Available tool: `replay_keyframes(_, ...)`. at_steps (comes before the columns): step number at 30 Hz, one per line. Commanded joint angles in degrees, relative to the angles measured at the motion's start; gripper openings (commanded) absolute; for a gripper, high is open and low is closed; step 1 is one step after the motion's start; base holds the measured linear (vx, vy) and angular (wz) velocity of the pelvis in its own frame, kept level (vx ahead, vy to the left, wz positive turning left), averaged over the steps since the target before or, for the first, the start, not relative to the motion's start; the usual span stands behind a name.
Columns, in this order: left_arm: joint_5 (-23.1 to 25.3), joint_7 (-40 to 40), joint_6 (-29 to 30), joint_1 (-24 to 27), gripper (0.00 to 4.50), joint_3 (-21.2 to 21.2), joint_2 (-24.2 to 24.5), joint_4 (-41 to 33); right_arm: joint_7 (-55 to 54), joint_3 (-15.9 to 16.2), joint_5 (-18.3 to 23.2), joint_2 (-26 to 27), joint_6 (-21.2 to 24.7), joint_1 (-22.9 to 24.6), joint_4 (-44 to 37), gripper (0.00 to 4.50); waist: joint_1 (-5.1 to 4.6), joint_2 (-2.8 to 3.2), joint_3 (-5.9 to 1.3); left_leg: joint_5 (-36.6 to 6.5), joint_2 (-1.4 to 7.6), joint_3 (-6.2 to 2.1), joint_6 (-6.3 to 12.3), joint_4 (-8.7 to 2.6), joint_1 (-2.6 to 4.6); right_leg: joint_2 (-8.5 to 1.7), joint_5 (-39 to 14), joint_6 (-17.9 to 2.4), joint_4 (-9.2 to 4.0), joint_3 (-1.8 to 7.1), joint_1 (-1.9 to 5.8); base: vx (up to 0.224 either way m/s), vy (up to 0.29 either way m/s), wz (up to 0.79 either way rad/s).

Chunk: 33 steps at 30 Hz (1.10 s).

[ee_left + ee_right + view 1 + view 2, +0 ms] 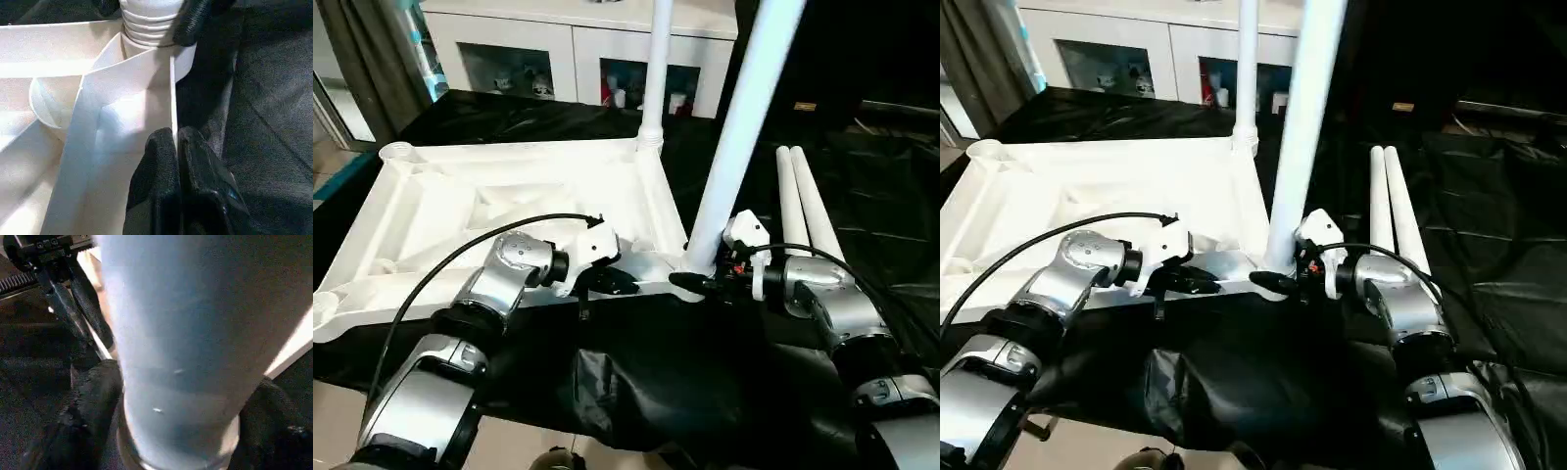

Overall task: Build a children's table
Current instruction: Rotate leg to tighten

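Observation:
The white tabletop (460, 196) lies upside down on black cloth, ribs up. One leg (655, 69) stands in its far right corner socket. A second leg (744, 127) stands in the near right socket (146, 29), leaning slightly right. My left gripper (617, 284) is shut on the tabletop's thin near rim (172, 98), just left of that socket. My right gripper (690, 282) comes in from the right, and its fingers (88, 406) press either side of the second leg's base (181, 357). Two loose legs (803, 206) lie side by side on the cloth to the right.
A white cabinet (578, 49) with glass doors stands behind the work surface. The black cloth (656, 382) hangs over the near edge in front of me. A grey curtain (372, 59) hangs at the far left.

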Motion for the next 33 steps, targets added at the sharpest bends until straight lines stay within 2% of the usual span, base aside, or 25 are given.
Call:
replay_keyframes(1,-2.1,-0.9,-0.7,0.6,0.00,0.0,-0.9,-1.9,0.8,0.4,0.7,0.1,0.6,0.7,-1.5,3.05,-0.09,-0.69,-4.26,-10.0,4.04,-2.06,3.92,-3.77,1.89,-4.26,-5.8,-15.2,-3.97,2.64,2.33,0.000,0.000,0.00)
replay_keyframes(2,-2.1,-0.9,-0.7,0.6,0.00,0.0,-0.9,-1.9,0.8,0.4,0.7,0.2,0.7,0.8,-1.6,2.82,-0.07,-0.66,-4.27,-10.1,4.02,-2.05,3.86,-3.76,1.92,-4.28,-6.0,-15.1,-3.99,2.63,2.33,0.000,0.000,0.00)
replay_keyframes(6,-2.3,0.1,-0.1,0.4,0.00,0.5,-1.5,-1.7,-1.2,-0.5,1.2,1.2,2.2,2.1,-2.0,2.71,-0.04,-0.66,-4.22,-10.0,4.05,-2.06,3.99,-3.81,1.98,-4.24,-6.3,-14.9,-4.04,2.68,2.28,0.000,0.000,0.00)
replay_keyframes(10,-1.1,5.4,0.7,-1.1,0.00,1.3,-3.0,0.8,-10.0,-1.5,-1.0,3.4,1.5,2.5,1.6,2.68,-0.35,-0.77,-4.12,-11.4,3.99,-2.14,2.83,-3.99,2.03,-4.30,-8.7,-14.5,-4.31,2.68,2.12,0.000,0.000,0.00)
replay_keyframes(11,-0.7,7.0,1.0,-1.6,0.00,1.5,-3.4,1.6,-11.8,-1.7,-1.4,3.9,1.5,2.5,2.4,2.68,-0.59,-0.72,-3.94,-12.8,3.93,-2.14,2.07,-4.10,2.13,-4.34,-11.0,-14.1,-4.62,2.79,1.93,0.000,0.000,0.00)
replay_keyframes(12,0.2,11.5,1.9,-3.1,0.00,1.9,-4.7,3.8,-18.7,-3.0,-2.0,5.8,2.2,2.2,4.6,2.68,-0.75,-0.72,-3.88,-14.4,3.92,-2.24,1.10,-4.21,2.40,-4.48,-13.5,-13.5,-4.98,2.85,1.84,0.000,0.000,0.00)
replay_keyframes(13,0.6,13.7,2.4,-3.9,0.00,2.1,-5.4,4.9,-22.1,-3.7,-2.3,6.8,2.5,2.0,5.7,2.68,-0.89,-0.70,-3.87,-14.7,3.89,-2.26,0.64,-4.23,2.48,-4.51,-14.2,-13.3,-5.06,2.93,1.70,0.000,0.000,0.00)
replay_keyframes(14,1.3,16.7,2.8,-4.9,0.00,2.2,-6.3,6.3,-27.5,-5.2,-2.1,8.2,3.3,1.4,7.2,2.68,-1.14,-0.36,-3.67,-16.0,3.88,-2.48,-0.66,-4.45,2.63,-4.57,-16.4,-13.0,-5.29,2.98,1.53,0.000,0.000,0.00)
replay_keyframes(16,1.7,22.5,5.0,-6.8,0.00,2.9,-8.7,8.3,-36.8,-7.6,-1.8,10.8,5.1,0.1,9.5,2.68,-1.40,-0.38,-3.74,-17.3,3.78,-2.61,-1.58,-4.58,2.62,-4.56,-18.1,-12.1,-5.58,2.90,1.70,0.000,0.000,0.00)
replay_keyframes(17,1.7,24.2,5.8,-7.4,0.00,3.2,-9.4,8.9,-39.6,-8.2,-1.7,11.5,5.4,-0.3,10.2,2.68,-1.39,-0.18,-3.66,-19.4,3.79,-2.71,-2.24,-4.65,3.11,-4.54,-19.9,-11.3,-5.92,2.84,1.33,0.000,0.000,0.00)
replay_keyframes(18,1.7,24.2,5.8,-7.4,0.00,3.2,-9.4,8.9,-39.6,-8.2,-1.7,11.5,5.4,-0.3,10.2,2.68,-1.49,-0.33,-3.67,-19.5,3.77,-2.64,-2.20,-4.67,3.02,-4.53,-19.8,-11.2,-6.02,2.90,1.39,0.000,0.000,0.00)
replay_keyframes(19,1.4,26.3,6.5,-8.2,0.00,3.5,-11.1,9.6,-42.8,-8.4,-1.8,13.3,5.4,-1.2,11.2,2.68,-1.53,-0.08,-3.69,-19.5,3.74,-2.65,-2.31,-4.75,2.94,-4.46,-19.0,-11.0,-6.02,2.97,1.28,0.000,0.000,0.00)
replay_keyframes(20,1.2,27.6,6.8,-8.8,0.00,3.7,-12.2,10.2,-45.0,-8.5,-1.9,14.6,5.2,-1.9,11.9,2.68,-1.53,-0.12,-3.71,-19.5,3.71,-2.71,-2.28,-4.76,2.89,-4.50,-18.8,-10.9,-6.05,2.93,1.39,0.000,0.000,0.00)
replay_keyframes(22,1.3,28.4,6.6,-9.3,0.00,3.6,-13.5,10.9,-45.0,-7.6,-2.6,16.5,3.4,-2.6,12.3,2.68,-1.47,0.04,-3.83,-19.3,3.70,-2.72,-2.12,-4.78,2.84,-4.50,-18.0,-10.8,-6.01,2.86,1.45,0.000,0.000,0.00)
replay_keyframes(23,1.6,28.7,5.8,-9.6,0.00,3.2,-14.7,11.8,-42.7,-5.5,-3.8,19.1,0.2,-3.3,12.3,2.68,-1.51,-0.14,-3.88,-18.8,3.67,-2.70,-1.86,-4.89,2.74,-4.39,-16.7,-10.8,-5.99,2.79,1.65,0.000,0.000,0.00)
replay_keyframes(24,1.7,28.6,5.4,-9.6,0.00,3.0,-14.9,12.1,-41.9,-4.9,-4.0,19.6,-0.6,-3.5,12.2,2.68,-1.48,-0.10,-3.85,-19.0,3.66,-2.65,-1.74,-4.89,2.74,-4.50,-16.5,-10.6,-6.08,2.79,1.57,0.000,0.000,0.00)
replay_keyframes(25,1.7,28.5,5.3,-9.7,0.00,3.0,-14.9,12.2,-41.7,-4.8,-4.1,19.8,-0.9,-3.5,12.1,2.68,-1.50,-0.13,-3.82,-19.0,3.69,-2.70,-1.54,-4.92,2.73,-4.52,-16.4,-10.7,-6.08,2.78,1.66,0.000,0.000,0.00)
replay_keyframes(26,1.2,27.8,4.7,-9.5,0.00,3.2,-14.6,12.1,-40.2,-5.6,-2.7,19.8,-0.8,-3.6,11.7,3.03,-1.42,-0.34,-3.83,-18.6,3.71,-2.68,-0.94,-4.94,2.64,-4.54,-16.2,-10.8,-6.05,2.80,1.78,0.000,0.000,0.00)
replay_keyframes(27,1.2,27.8,4.7,-9.5,0.00,3.3,-14.6,12.1,-40.1,-5.6,-2.6,19.8,-0.8,-3.6,11.7,3.24,-1.39,-0.23,-3.85,-18.2,3.74,-2.63,-0.53,-4.89,2.63,-4.58,-15.8,-10.9,-6.03,2.83,1.78,0.000,0.000,0.00)
replay_keyframes(28,0.6,27.1,4.2,-9.3,0.00,3.6,-14.3,11.8,-39.2,-5.9,-2.0,19.4,-1.1,-3.8,11.5,3.24,-1.44,-0.50,-3.83,-17.9,3.74,-2.58,-0.14,-4.90,2.55,-4.53,-15.7,-10.9,-6.04,2.81,1.81,0.000,0.000,0.00)
replay_keyframes(31,0.1,23.0,2.1,-8.1,0.00,3.5,-12.3,10.4,-33.9,-5.3,-1.4,16.5,-2.0,-3.4,9.7,3.60,-1.35,-0.47,-3.89,-17.3,3.70,-2.62,0.53,-4.81,2.27,-4.72,-16.2,-10.8,-6.03,2.81,2.06,0.000,0.000,0.00)
replay_keyframes(33,-0.2,20.3,0.9,-7.4,0.00,3.4,-11.3,9.8,-29.2,-5.2,-0.9,14.9,-1.8,-3.0,8.7,3.60,-1.17,-0.47,-4.06,-15.7,3.79,-2.53,1.41,-4.69,2.24,-4.57,-13.8,-11.0,-5.76,2.81,2.08,0.000,0.000,0.00)
